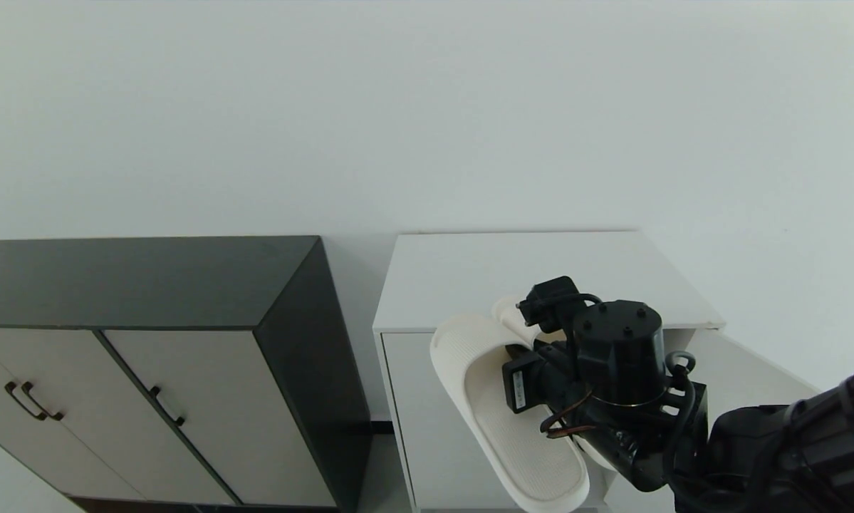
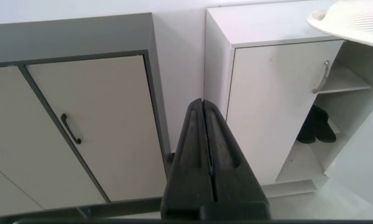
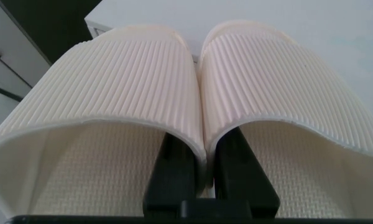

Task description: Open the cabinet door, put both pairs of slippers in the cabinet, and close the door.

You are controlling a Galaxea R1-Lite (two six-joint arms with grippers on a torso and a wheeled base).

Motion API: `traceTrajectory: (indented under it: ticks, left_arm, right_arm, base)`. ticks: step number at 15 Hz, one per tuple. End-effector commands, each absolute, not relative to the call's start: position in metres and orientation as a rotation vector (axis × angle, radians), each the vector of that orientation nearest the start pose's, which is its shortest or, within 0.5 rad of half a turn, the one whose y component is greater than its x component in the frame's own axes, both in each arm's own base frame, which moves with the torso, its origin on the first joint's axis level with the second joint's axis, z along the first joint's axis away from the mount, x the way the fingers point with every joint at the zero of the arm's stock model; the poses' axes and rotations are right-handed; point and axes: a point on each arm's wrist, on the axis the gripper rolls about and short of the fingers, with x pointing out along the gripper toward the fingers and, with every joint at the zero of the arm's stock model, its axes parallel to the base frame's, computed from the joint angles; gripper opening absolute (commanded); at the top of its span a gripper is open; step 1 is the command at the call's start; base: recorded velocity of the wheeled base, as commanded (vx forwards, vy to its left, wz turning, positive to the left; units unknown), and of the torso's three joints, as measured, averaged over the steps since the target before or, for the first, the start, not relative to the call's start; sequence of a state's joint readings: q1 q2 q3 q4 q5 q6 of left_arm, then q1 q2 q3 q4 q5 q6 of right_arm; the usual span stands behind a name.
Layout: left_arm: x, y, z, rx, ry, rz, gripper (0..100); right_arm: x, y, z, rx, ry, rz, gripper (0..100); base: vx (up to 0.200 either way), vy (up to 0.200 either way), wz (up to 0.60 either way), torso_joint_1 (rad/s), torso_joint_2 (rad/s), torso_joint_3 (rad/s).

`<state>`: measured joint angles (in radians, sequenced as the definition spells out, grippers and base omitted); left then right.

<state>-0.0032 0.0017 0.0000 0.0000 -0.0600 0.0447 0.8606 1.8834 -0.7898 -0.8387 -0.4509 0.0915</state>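
Right gripper (image 3: pixel 208 171): fingers run under the straps of the cream slipper pair (image 1: pixel 519 427) and clamp the two adjoining inner sides together. The pair is held in the air, toes tilted up, at the top front edge of the white cabinet (image 1: pixel 512 263).
Left gripper (image 2: pixel 205 155): fingers pressed together, nothing between them.
Cabinet door (image 2: pixel 267 106): open.
Dark slipper pair (image 2: pixel 317 124): inside, under the shelf.
Black-topped cabinet (image 1: pixel 142 281): just beside the white one.

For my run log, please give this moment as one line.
right hand: holds white slippers | left hand: shut, empty | cabinet: open, dark slippers inside
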Motion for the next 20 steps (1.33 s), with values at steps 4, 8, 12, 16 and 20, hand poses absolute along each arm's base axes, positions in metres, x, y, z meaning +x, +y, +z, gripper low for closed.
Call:
traceTrajectory:
  ticks: [4,8,12,16,20]
  left_arm:
    - [-0.0227,-0.0013,0.0755,0.041,0.0,-0.063,0]
    - [-0.0227,-0.0013,0.0755,0.041,0.0,-0.063,0]
    - [-0.0227,-0.0013,0.0755,0.041,0.0,-0.063,0]
    - [-0.0227,-0.0013,0.0755,0.041,0.0,-0.063,0]
    - [-0.0227,-0.0013,0.0755,0.04,0.0,-0.063,0]
  right_arm:
    - [0.2269,0.2496,0.1388,-0.067,0.223,0.399,0]
    - [0.2267,0.2494,0.1384,-0.068,0.224,0.399,0]
    - [0.2249,0.2513,0.1388,-0.068,0.223,0.406,0]
    - [0.2249,0.2513,0.1388,-0.068,0.223,0.406,0]
    - [0.2223,0.253,0.1388,-0.071,0.223,0.416,0]
  base:
    - [0.0,-0.05,0.0,0.001,0.0,0.002]
    - [0.0,-0.2,0.0,0.005,0.0,0.004]
    - [0.0,-0.2,0.0,0.001,0.0,0.001]
    - [0.0,-0.2,0.0,0.0,0.0,0.002]
    - [0.0,-0.2,0.0,0.001,0.0,0.002]
